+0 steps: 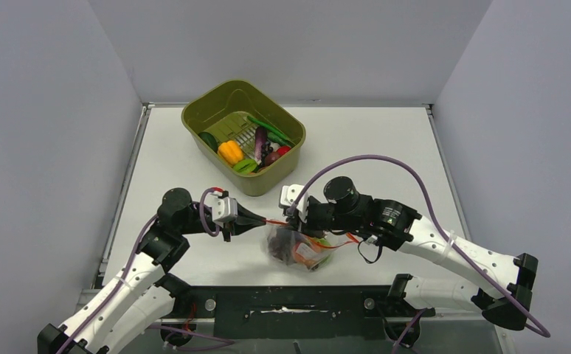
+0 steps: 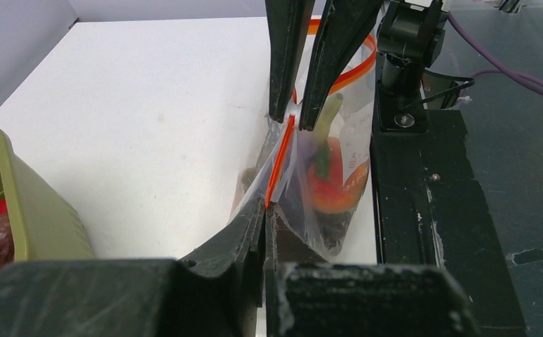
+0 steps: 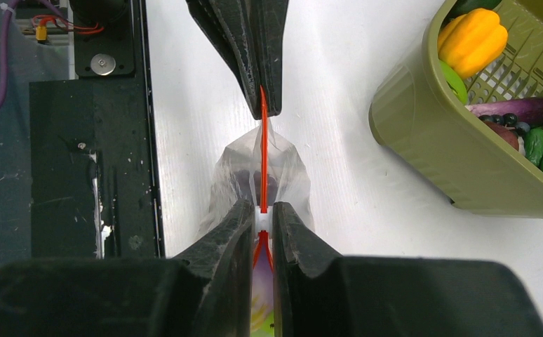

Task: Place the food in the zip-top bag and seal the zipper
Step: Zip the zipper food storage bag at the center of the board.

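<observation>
1. An olive-green tub (image 1: 268, 181) stands on the far half of the surface, a little left of centre, turned at an angle.
2. Grey wall panels (image 1: 46, 110) close in the white surface (image 1: 386, 140) left, right and far.
3. A black mounting plate (image 1: 290, 306) runs along the near edge.

No words, numbers or brand marks are showing clearly enough to read. The clear bag (image 2: 346, 165) is carrying a small patch of orange print on its side, but it is coming out too blurred to read.
</observation>
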Robot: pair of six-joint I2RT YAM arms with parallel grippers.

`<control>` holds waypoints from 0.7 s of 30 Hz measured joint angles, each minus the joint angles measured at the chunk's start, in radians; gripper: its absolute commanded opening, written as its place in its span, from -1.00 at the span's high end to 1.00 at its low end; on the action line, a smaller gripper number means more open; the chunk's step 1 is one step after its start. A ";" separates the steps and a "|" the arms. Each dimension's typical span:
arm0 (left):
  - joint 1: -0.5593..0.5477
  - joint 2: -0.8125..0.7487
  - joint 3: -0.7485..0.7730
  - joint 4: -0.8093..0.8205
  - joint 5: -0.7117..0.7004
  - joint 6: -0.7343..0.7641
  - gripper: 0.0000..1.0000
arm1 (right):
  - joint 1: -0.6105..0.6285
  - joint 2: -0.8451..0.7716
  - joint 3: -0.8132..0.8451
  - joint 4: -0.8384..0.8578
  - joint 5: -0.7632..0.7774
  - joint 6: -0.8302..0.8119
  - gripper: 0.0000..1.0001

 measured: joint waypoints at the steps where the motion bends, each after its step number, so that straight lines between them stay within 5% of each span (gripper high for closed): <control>1: 0.000 0.000 0.000 0.002 0.000 -0.002 0.62 | 0.000 0.000 0.000 -0.002 -0.001 0.000 1.00; 3: 0.000 -0.002 0.000 0.013 0.000 -0.005 0.23 | -0.004 0.000 0.000 -0.008 -0.008 -0.002 1.00; 7: 0.002 -0.002 -0.004 0.066 0.028 -0.017 0.02 | -0.011 0.000 0.000 -0.018 -0.024 -0.003 1.00; 21: -0.004 0.148 -0.002 0.140 0.121 0.028 -0.01 | -0.011 0.016 0.010 -0.017 -0.069 -0.022 1.00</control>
